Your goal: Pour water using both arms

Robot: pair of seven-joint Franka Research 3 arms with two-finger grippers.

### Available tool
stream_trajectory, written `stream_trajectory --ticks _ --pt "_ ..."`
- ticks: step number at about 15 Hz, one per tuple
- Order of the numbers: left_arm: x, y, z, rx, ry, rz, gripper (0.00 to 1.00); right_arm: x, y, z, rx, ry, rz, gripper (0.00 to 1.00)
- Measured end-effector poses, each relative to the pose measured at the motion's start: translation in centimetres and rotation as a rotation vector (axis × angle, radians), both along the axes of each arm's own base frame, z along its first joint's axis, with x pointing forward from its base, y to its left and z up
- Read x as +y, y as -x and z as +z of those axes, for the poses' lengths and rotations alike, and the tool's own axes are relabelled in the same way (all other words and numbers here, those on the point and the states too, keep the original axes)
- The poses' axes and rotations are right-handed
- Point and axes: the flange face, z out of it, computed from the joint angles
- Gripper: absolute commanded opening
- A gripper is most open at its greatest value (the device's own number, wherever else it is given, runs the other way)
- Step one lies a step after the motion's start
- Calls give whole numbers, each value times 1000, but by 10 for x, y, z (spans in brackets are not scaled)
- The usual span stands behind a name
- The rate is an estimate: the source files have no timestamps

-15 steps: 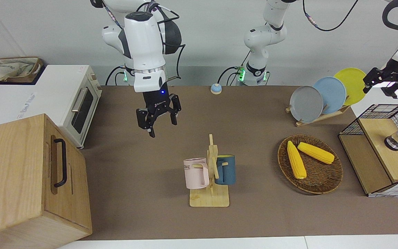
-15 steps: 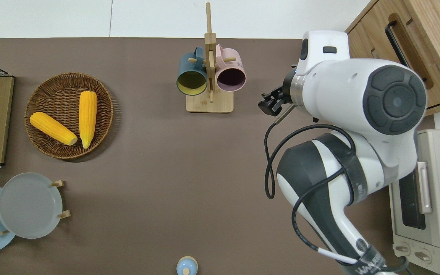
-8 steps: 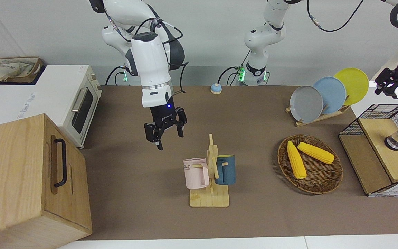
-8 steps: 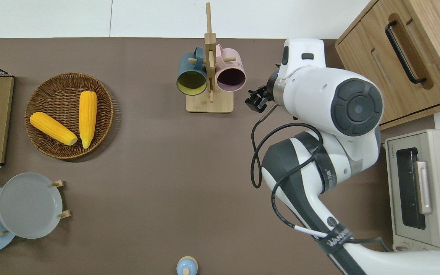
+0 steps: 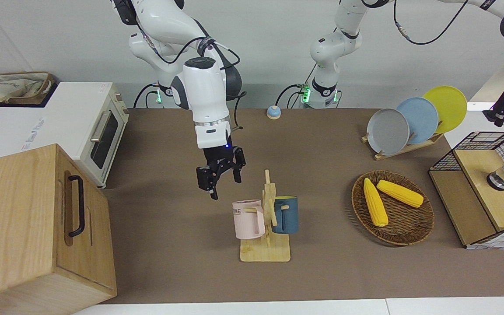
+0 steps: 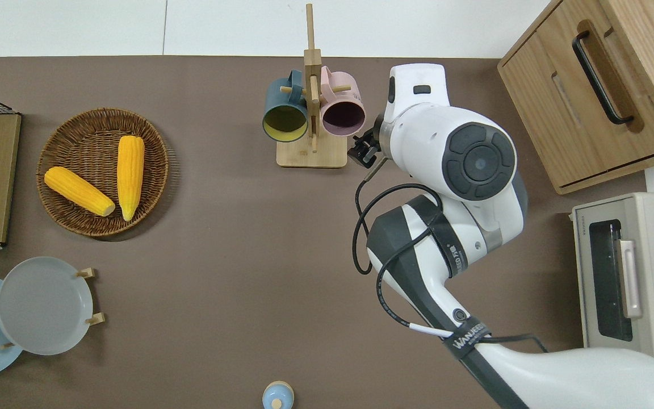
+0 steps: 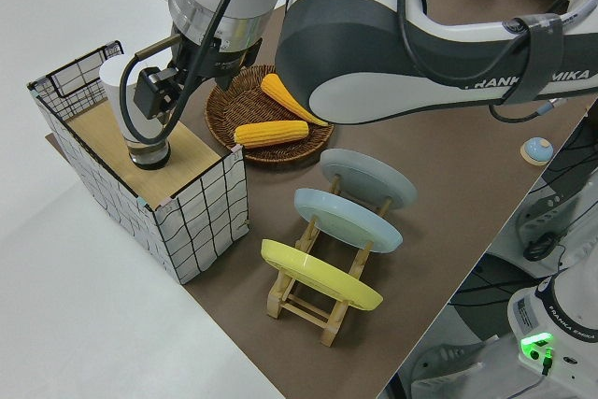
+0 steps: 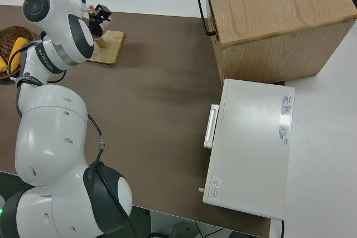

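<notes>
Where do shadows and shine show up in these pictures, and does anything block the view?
Front view: soft shadows lie on the brown mat under the right claw and beside the mug rack. Overhead view: the right arm hides much of the mat. Left side view: the glossy left arm fills the top. Right side view: glare on the toaster oven.
</notes>
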Motion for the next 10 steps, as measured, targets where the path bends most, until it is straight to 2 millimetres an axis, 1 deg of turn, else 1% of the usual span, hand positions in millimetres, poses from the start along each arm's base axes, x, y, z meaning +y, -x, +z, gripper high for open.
stream_trajectory --ticks 2,4,7,10 --pt "9 -2 -8 -32 -5 3 995 10 -2 -9 -2 -6 6 973" --pt "13 -5 -18 -80 -5 25 995 13 -4 -15 -4 -10 7 856" --pt "17 -11 -42 -155 28 51 995 13 -8 -16 -13 -12 8 768" --pt "23 -18 -62 -198 28 46 995 13 -9 -15 -25 0 13 751"
